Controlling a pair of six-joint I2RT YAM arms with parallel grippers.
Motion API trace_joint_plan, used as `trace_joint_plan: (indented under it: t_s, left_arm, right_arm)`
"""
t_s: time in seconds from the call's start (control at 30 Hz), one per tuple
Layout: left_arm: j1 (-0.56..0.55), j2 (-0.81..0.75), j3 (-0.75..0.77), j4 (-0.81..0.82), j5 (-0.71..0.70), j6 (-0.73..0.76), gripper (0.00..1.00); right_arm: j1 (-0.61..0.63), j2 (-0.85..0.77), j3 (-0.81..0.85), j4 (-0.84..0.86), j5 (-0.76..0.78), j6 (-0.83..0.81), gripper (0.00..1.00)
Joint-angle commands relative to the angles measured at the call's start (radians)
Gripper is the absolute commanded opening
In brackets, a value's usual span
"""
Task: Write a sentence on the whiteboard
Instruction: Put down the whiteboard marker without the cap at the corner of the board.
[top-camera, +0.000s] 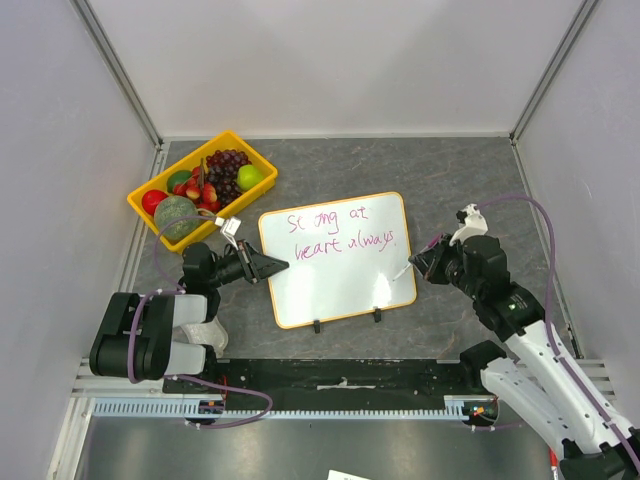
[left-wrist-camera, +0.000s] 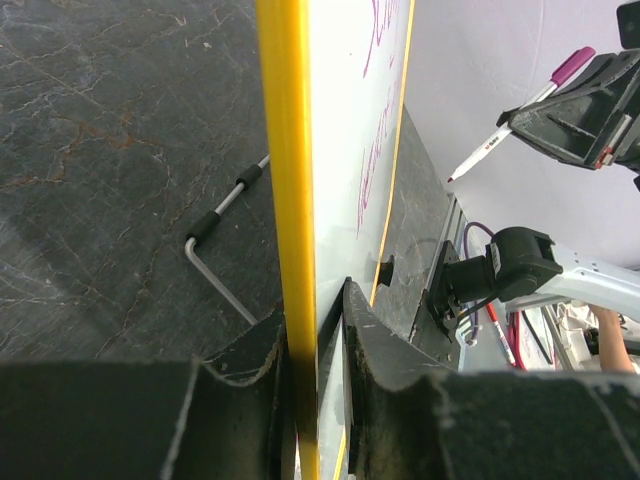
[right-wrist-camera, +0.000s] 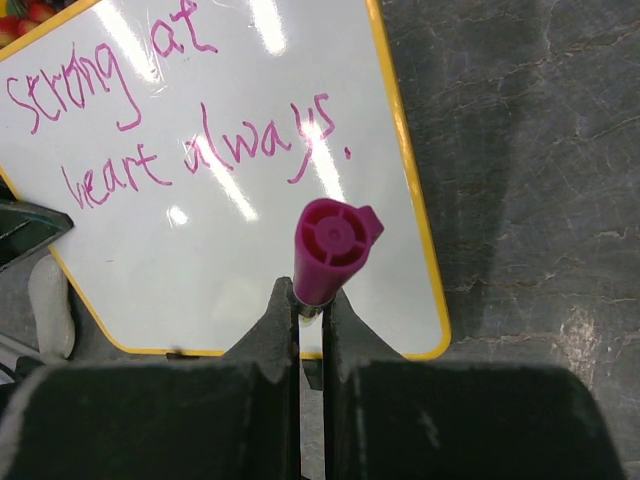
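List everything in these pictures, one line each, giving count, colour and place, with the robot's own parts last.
table: one, dark grey stone pattern, under everything
whiteboard: one, white with a yellow frame, middle of the table
sentence: two lines, magenta, upper part of the whiteboard
feet: two, black, on the whiteboard's near edge
tray: one, yellow, far left of the table
fruit: several pieces, red, green and dark purple, in the tray
rod: one, bent, silver with black sleeves, behind the whiteboard
marker: one, white with a magenta cap, in the right gripper
left gripper: one, black, shut on the whiteboard's left edge
right gripper: one, black, shut on the marker by the whiteboard's right edge
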Motion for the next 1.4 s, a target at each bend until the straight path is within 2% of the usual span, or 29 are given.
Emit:
trace_joint_plan:
  t_s: [0.0, 0.23, 0.53, 0.87, 1.37]
  left_arm:
    - [-0.002, 0.01, 0.0, 0.013, -0.047, 0.068, 0.02]
    - [-0.002, 0.039, -0.003, 0.063, -0.031, 0.04, 0.02]
    - [-0.001, 0.007, -0.006, 0.03, -0.053, 0.059, 0.02]
    - [-0.002, 0.025, -0.005, 0.054, -0.041, 0.043, 0.03]
    - [-0.001, -0.019, -0.009, 0.011, -0.061, 0.067, 0.04]
  right_arm:
    - [-0.005, 0.015, 0.066, -0.08, -0.051, 0.053, 0.0]
    - [-0.005, 0.015, 0.051, -0.169, -0.1, 0.116, 0.0]
    - [-0.003, 0.017, -0.042, -0.223, -0.223, 0.215, 0.0]
    - [-0.005, -0.071, -0.151, -0.281, -0.219, 0.28, 0.0]
    - [-0.003, -0.009, -0.201, -0.266, -0.186, 0.289, 0.0]
